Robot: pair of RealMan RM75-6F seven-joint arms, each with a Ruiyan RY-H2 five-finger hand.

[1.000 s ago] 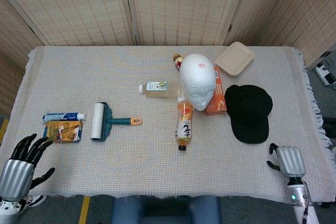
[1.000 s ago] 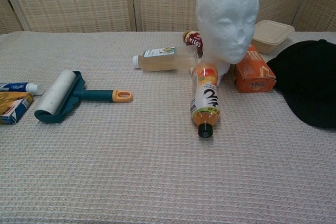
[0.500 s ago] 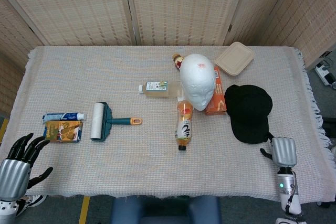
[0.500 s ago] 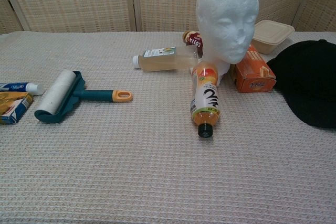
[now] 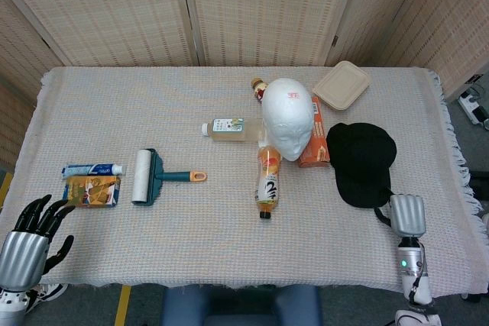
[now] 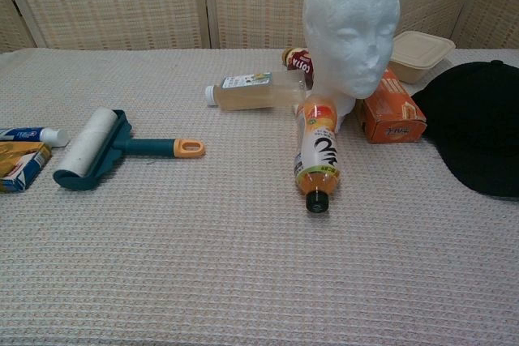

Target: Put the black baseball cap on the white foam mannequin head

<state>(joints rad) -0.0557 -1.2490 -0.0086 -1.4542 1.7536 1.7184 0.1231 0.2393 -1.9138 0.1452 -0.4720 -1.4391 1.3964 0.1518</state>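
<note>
While the cloth-covered table [image 5: 99, 104] sits loaded with clutter, the lines below go view by view.

Head view, cap: black baseball cap [image 5: 361, 163] lies flat at 3 o'clock of the white foam mannequin head [image 5: 287, 117], an orange box [image 5: 312, 141] between them.
Head view, right hand: right hand [image 5: 406, 214] sits at the cap's 5 o'clock, just beside its brim edge; fingers hidden, so I cannot tell its state.
Head view, left hand: left hand [image 5: 29, 238] at the table's 7 o'clock corner, fingers spread, holding nothing.
Head view, clutter: lint roller [image 5: 153, 176] at 9 o'clock of the orange bottle [image 5: 267, 182].

Chest view, head: mannequin head [image 6: 350, 23] upright, facing us.
Chest view, cap: cap [image 6: 477, 129] at its 4 o'clock, resting on the cloth.
Chest view, hands: neither shows.
</note>
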